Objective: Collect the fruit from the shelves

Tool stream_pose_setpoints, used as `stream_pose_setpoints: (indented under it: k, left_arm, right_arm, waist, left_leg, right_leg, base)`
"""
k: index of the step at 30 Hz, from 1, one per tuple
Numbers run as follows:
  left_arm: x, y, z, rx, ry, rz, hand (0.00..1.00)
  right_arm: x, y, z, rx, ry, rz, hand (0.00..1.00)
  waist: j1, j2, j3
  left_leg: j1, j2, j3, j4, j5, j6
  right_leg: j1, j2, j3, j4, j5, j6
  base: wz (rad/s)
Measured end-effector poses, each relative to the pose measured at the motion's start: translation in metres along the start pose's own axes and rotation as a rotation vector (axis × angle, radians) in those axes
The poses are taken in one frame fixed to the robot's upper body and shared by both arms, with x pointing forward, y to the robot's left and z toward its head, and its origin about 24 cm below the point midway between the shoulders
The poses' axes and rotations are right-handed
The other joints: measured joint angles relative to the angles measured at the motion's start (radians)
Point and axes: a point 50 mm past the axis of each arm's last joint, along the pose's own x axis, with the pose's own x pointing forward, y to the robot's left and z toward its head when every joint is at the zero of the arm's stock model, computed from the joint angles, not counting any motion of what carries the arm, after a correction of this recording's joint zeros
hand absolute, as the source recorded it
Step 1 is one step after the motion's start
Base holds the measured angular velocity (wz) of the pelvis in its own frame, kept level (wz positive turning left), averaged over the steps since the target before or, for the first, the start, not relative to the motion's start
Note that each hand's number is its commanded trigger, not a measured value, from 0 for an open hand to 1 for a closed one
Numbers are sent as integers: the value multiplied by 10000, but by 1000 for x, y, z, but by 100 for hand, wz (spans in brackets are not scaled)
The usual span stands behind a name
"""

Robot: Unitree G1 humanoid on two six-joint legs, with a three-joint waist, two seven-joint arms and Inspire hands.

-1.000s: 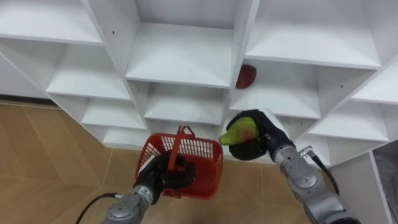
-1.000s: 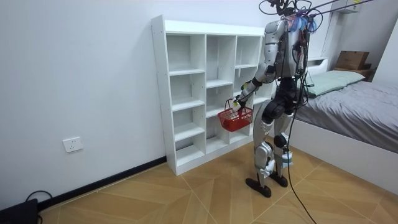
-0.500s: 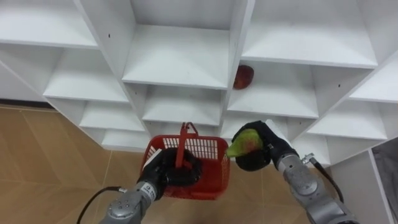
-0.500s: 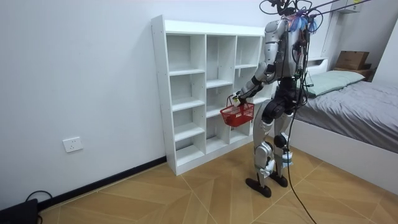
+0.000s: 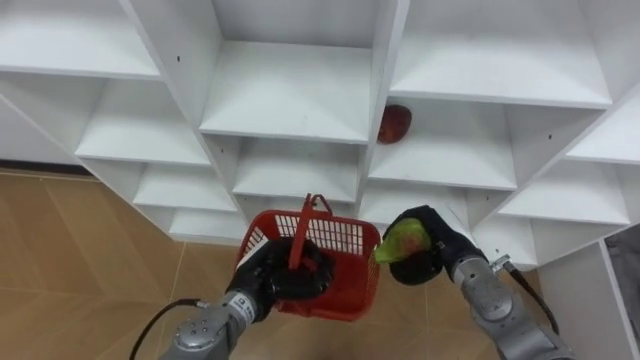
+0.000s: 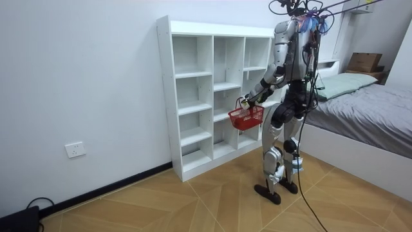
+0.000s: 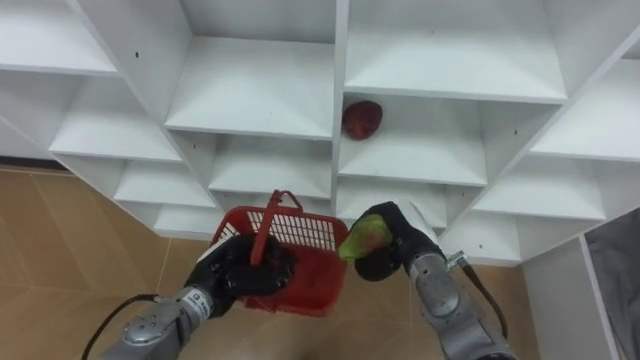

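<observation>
Red fruit (image 5: 394, 123) lies in closet (image 5: 290, 95) beyond basket (image 5: 340, 240), green fruit (image 5: 401, 241).

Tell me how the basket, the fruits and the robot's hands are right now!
Red plastic mesh basket: carried in the air.
Left hand: fingers curled round its handle.
Yellow-green fruit: beside the basket, not inside.
Right hand: gripping that fruit.
Dark red fruit: lying on a white closet shelf.

Plain white wall (image 6: 90, 77) with a socket (image 6: 75, 149) low down, wood floor (image 6: 193, 203) beneath. A white shelf unit (image 6: 187, 96) stands against it; grey bed (image 6: 373, 122) at the room view's right.
</observation>
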Motion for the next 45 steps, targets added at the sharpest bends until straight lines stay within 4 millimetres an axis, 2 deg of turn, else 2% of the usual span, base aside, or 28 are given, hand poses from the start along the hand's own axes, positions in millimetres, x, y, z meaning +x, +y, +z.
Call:
stream_pose_setpoints:
  k: [4,18,23,45]
  left_arm:
    - [0,-5,-2,156,128,-432,100]
    - [0,-14,-6,449,358,-1327,100]
    - [0,-15,-6,563,415,-1525,100]
    - [8,-16,11,1020,99,-1986,100]
  right_arm:
    - [1,1,2,-430,-68,63,100]
    - [6,7,12,-941,-360,277,100]
    - [10,5,13,-1061,-277,268,100]
    - [9,9,10,-1208,-125,429,100]
  waist:
    - [28,-34,76]
    - [-6,-31,81]
    - [-8,9,149]
    - [-3,83,146]
  left_leg:
    - [-28,1,34,0,-1,-1]
    - [-210,5,85,1,-3,-2]
    - [-211,8,81,4,-4,-1]
    - [-287,10,83,-13,-4,-2]
  right_leg:
    - [-26,6,13,-13,-2,1]
    - [-214,4,31,3,-7,0]
    - [-198,9,28,-19,-4,2]
    - [-274,9,2,-2,-3,0]
  base:
    - [0]
    - [0]
    - [0]
    - [0]
